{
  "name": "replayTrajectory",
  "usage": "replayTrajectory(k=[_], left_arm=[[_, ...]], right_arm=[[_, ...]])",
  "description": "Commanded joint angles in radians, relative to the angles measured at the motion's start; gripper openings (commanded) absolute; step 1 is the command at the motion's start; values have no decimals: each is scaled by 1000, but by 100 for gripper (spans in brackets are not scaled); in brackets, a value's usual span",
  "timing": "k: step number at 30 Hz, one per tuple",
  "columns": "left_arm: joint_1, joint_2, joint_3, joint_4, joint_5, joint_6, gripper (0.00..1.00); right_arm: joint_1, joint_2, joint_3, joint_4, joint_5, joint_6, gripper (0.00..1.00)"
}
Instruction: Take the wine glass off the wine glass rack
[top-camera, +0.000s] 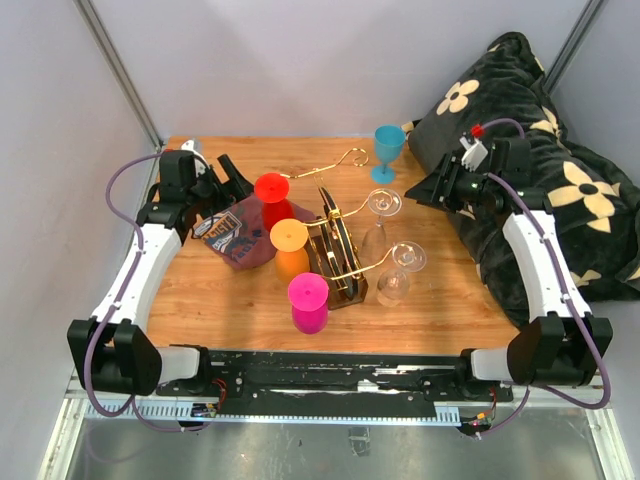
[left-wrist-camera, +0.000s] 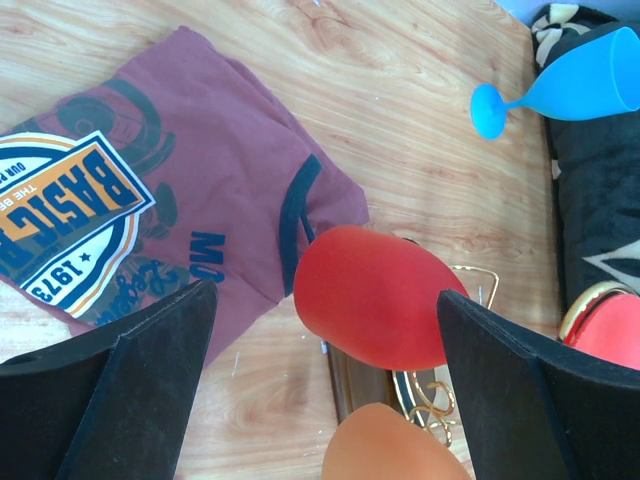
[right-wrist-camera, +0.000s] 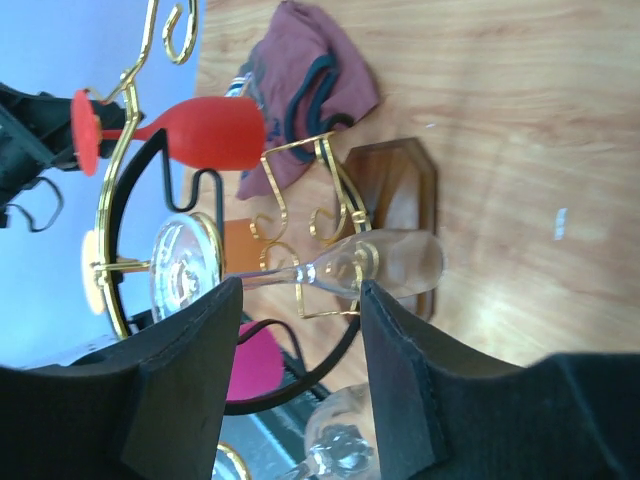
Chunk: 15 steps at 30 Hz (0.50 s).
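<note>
**Top view.**
- The right gripper is seen from above. Its own black body hides the finger gap, so the opening cannot be judged here.
- Just to its left is the round foot of a clear stemmed wine glass. The glass hangs bowl-down from a gold arm of the dark brown wooden wine glass rack with gold wire arms.
- A second clear glass hangs nearer the arm bases, and its bowl is hard to pick out against the wooden table.
- The left gripper sits just left of a red plastic goblet. Its fingers are dark against a crumpled maroon printed T-shirt, so their spread is hard to read.

**Left wrist view.**
- The left gripper is spread wide and carries nothing.
- The red goblet's bowl lies straight ahead between the fingertips. I cannot tell whether it grazes one finger.
- An orange goblet is cut off by the bottom edge.
- Only a scrap of the rack's gold wire shows.

**Right wrist view.**
- The right gripper is roughly half spread.
- The thin stem of the clear stemmed wine glass crosses the gap at the fingertips. The glass spans the whole gap and no pad is seen touching it.
- The foot lies past one finger and the bowl past the other, and the glass is on its gold arm.
- The other clear glass is blurred and cropped at the bottom.
</note>
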<state>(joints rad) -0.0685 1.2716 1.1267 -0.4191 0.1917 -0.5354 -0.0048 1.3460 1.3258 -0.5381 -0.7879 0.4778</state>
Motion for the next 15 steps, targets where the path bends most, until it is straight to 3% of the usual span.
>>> replayTrajectory(k=[1,9,15], left_arm=[[6,-26,19,-5,3,10,97],[6,-44,1,0,12,8,97],[6,-44,-1,-2,12,11,97]], right_arm=[[2,-66,-75,211,-167,195,51],[6,-94,-157,294,-182,245,46],[40,-83,-138,262,-181,221,43]])
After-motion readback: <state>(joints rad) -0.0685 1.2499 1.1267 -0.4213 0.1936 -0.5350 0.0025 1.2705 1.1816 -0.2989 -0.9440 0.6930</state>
